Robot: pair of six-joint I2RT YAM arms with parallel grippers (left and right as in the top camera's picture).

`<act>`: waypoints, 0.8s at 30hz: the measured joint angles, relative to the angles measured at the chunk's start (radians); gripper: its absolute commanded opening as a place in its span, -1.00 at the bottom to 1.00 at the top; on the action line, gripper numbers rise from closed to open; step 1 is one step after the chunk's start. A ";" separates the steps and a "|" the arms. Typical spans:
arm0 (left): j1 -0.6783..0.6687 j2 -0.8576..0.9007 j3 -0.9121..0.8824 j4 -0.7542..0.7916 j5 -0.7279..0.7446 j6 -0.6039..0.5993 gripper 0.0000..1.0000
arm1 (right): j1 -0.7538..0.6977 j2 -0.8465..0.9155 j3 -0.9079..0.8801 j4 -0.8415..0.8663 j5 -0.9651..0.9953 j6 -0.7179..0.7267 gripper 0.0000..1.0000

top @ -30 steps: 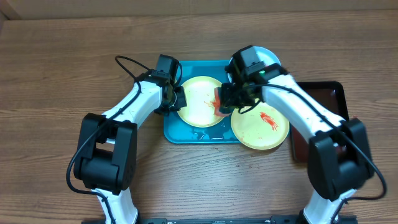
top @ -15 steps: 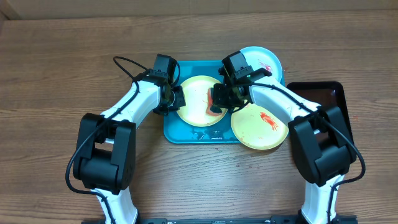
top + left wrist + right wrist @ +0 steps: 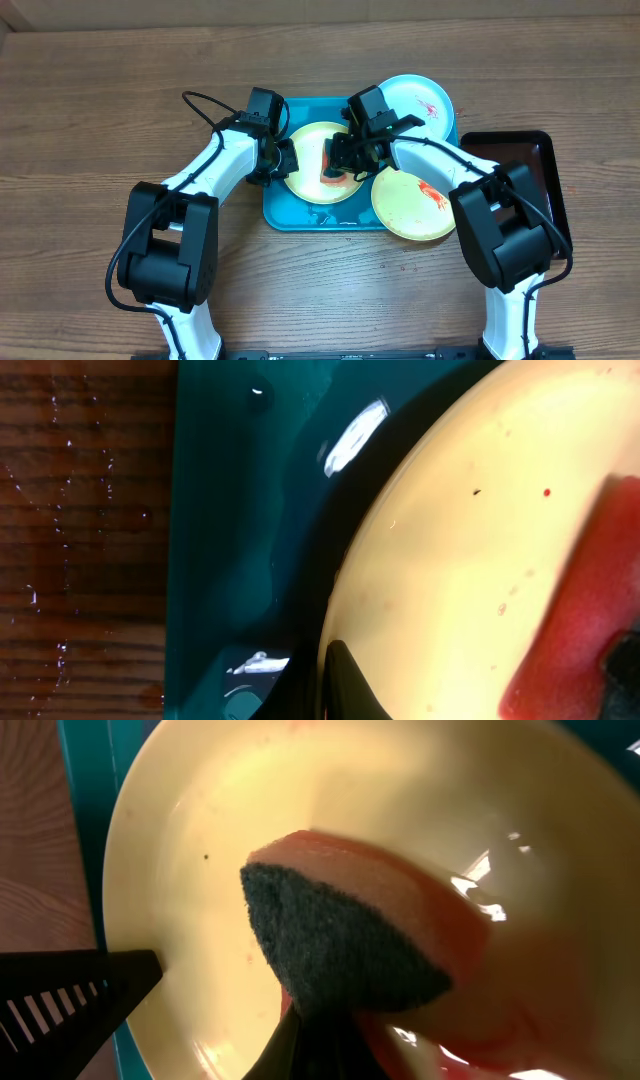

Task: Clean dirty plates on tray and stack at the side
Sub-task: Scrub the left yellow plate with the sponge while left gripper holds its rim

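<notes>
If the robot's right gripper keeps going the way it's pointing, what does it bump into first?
The pale yellow plate on the turquoise tray. The right gripper points down at it, with its sponge leading. The sponge looks pressed on the plate, though depth is hard to judge.

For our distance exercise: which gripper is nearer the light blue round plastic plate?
Right. The right gripper is left of the light blue plate; the left gripper lies farther left.

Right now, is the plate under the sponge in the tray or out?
In: yellow plate lies flat inside the turquoise tray, sponge on it.
</notes>
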 measured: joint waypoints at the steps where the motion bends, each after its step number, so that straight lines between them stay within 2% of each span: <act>1: 0.000 0.000 0.000 -0.001 0.000 0.000 -0.92 | 0.003 0.002 0.007 -0.011 0.004 -0.002 -0.93; 9: 0.000 0.000 0.000 -0.007 0.012 0.000 -0.92 | -0.009 0.011 0.145 -0.284 0.167 -0.025 -0.93; 13: 0.000 0.000 0.000 -0.006 0.014 0.000 -0.92 | -0.008 0.011 0.167 -0.351 0.245 -0.021 -0.93; 19: 0.000 0.000 0.000 -0.003 0.015 0.000 -0.92 | 0.018 0.045 0.173 -0.341 0.292 0.002 -0.93; 24: 0.002 0.000 0.000 -0.003 0.010 0.000 -0.92 | 0.011 0.070 0.181 -0.259 0.208 -0.011 -0.93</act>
